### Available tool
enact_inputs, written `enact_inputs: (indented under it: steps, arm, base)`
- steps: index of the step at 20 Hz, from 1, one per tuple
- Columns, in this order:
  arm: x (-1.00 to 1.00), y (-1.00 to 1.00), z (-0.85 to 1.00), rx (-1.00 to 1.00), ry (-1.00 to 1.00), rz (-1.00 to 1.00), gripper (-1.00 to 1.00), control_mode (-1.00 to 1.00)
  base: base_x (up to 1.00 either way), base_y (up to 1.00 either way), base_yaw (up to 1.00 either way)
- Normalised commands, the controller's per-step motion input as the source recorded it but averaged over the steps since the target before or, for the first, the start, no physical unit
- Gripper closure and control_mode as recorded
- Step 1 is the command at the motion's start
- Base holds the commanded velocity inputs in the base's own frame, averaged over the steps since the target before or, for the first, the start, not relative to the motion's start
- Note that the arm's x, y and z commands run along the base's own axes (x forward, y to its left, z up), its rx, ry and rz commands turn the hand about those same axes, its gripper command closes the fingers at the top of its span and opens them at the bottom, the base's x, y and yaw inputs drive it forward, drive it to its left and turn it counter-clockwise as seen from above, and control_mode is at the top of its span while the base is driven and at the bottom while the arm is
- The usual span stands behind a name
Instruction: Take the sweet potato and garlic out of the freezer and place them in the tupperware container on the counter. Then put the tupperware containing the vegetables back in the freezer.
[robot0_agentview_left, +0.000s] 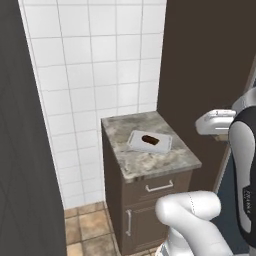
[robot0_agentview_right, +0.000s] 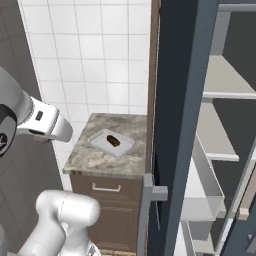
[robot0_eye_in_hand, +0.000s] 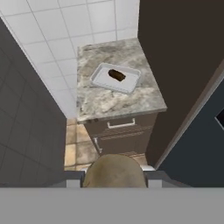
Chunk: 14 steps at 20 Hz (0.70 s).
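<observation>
The sweet potato (robot0_eye_in_hand: 116, 75) lies inside the tupperware container (robot0_eye_in_hand: 101, 78), which sits on the speckled surface (robot0_eye_in_hand: 109, 103). In the hand view, the claw (robot0_eye_in_hand: 114, 175) is clamped on an olive-tan lump, apparently the garlic (robot0_eye_in_hand: 114, 171), held well apart from the container. The freezer (robot0_agentview_right: 187, 125) stands open beside the surface.
</observation>
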Motion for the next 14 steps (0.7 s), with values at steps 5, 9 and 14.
enact_inputs:
  steps: [5, 9, 14]
  arm:
    - [0.0, 0.0, 0.0, 0.0, 0.0, 0.0, 1.0, 1.0]
    - [0.0, 0.0, 0.0, 0.0, 0.0, 0.0, 1.0, 1.0]
    - [0.0, 0.0, 0.0, 0.0, 0.0, 0.0, 1.0, 1.0]
  base:
    - [0.05, 0.27, -0.06]
    - [0.07, 0.24, -0.05]
    - [0.06, 0.14, -0.03]
